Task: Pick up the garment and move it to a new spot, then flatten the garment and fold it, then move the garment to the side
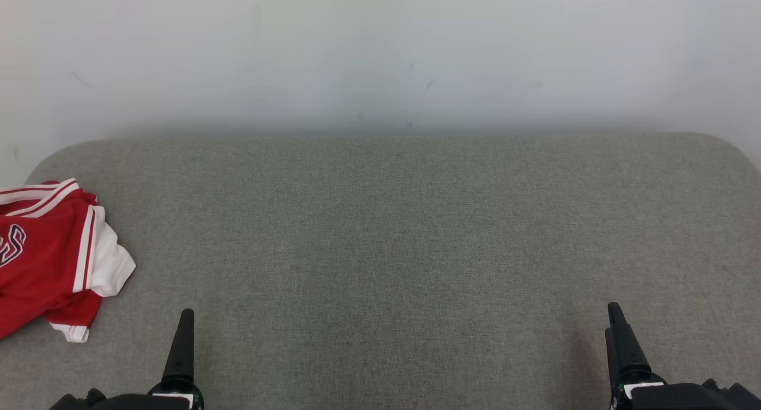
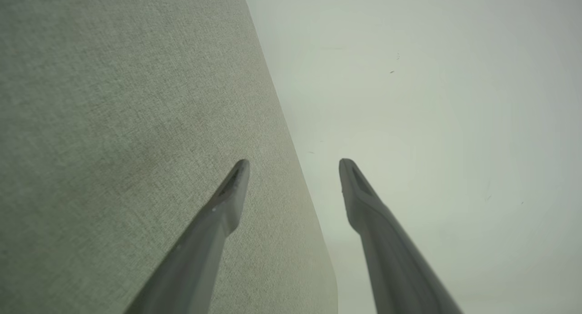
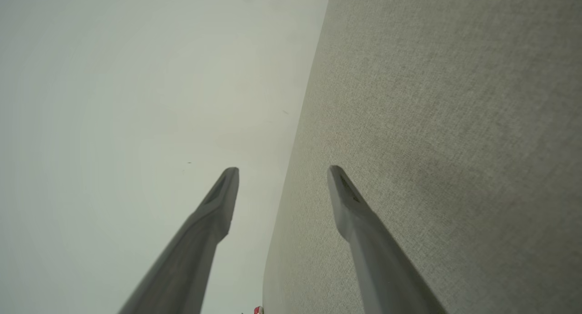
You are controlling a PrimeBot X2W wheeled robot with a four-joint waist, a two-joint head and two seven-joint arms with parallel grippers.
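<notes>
The garment [image 1: 47, 261] is showing as a rumpled red jersey with white stripes, a white sleeve and dark-edged lettering (only an "S" is readable). It is lying on the grey fabric surface [image 1: 404, 237], ahead of the left gripper [image 2: 294, 161] and out to its left, not touching it. The white sleeve is pointing inward toward the right. The frame edge is cutting the garment off, so I cannot tell its long axis. Both the left gripper and the right gripper [image 3: 283, 168] are standing spread wide, holding nothing.
</notes>
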